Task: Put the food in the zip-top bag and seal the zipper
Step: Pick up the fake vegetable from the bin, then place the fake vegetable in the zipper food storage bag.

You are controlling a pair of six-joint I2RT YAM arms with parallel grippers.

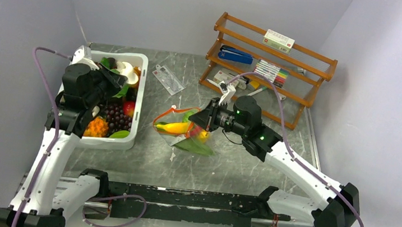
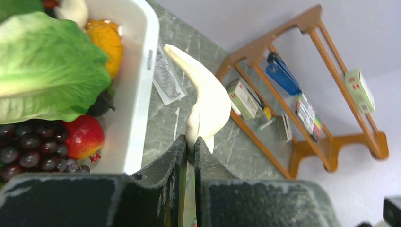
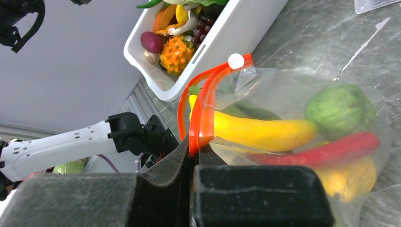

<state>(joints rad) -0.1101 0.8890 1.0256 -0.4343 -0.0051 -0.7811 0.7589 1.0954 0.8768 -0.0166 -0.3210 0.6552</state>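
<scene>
At far left, left claw point(image 2: 189, 144): pinching a smooth cream curved piece point(image 2: 208, 99) near the glossy white bin point(image 2: 139, 85)
Zip-top bag point(image 3: 283, 90): clear crinkled film on marbled table point(image 1: 227, 167), holding glossy food point(image 3: 265, 132)
Right claw point(image 3: 194, 153): clamped on arched red-orange zipper point(image 3: 204, 101)

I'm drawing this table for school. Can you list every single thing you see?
clear plastic zip-top bag: one, see-through, middle of the table
red-orange zipper strip: one, along the bag's mouth
toy food in the bag: four clear, long yellow piece, round green fruit, long red piece, round yellow-orange fruit
white plastic bin: one, left side, full of mixed toy food
small clear packet: one, behind the bag
brown wooden rack: one, back right, holds a blue stapler
grey marbled table: one, under everything
cream curved toy piece: one, in the left hand
left hand: black, shut on the cream piece
right hand: black, shut on the zipper strip
</scene>
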